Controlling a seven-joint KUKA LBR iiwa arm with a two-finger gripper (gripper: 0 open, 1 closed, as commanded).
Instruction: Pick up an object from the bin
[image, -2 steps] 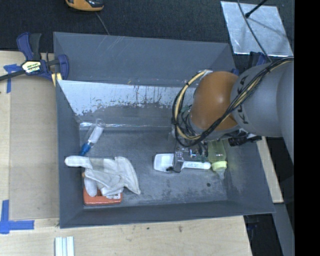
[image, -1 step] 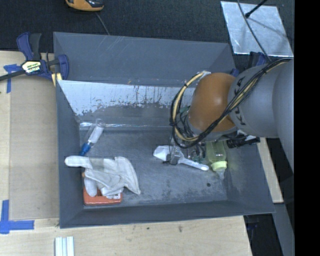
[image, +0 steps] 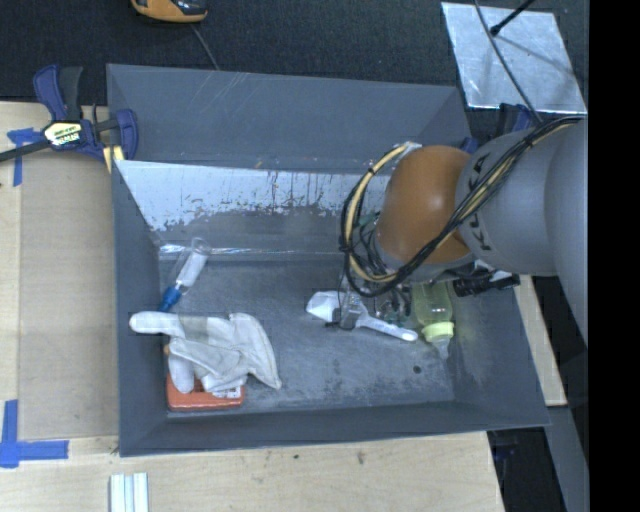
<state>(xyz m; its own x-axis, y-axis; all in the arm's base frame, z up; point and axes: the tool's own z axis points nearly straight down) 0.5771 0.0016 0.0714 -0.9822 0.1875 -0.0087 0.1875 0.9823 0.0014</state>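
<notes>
My gripper (image: 350, 315) is down at the bin floor right of centre, under the orange cover, and its dark tip rests on a white plastic utensil (image: 368, 320) that lies flat, broad end to the left and handle running right. A pale yellow-green bottle (image: 436, 312) lies just right of the gripper, touching the handle's end.
A white glove (image: 215, 347) lies crumpled at the front left on top of an orange block (image: 203, 398). A clear syringe-like tube with a blue tip (image: 184, 278) lies at the back left. The arm and its cables cover the bin's right side.
</notes>
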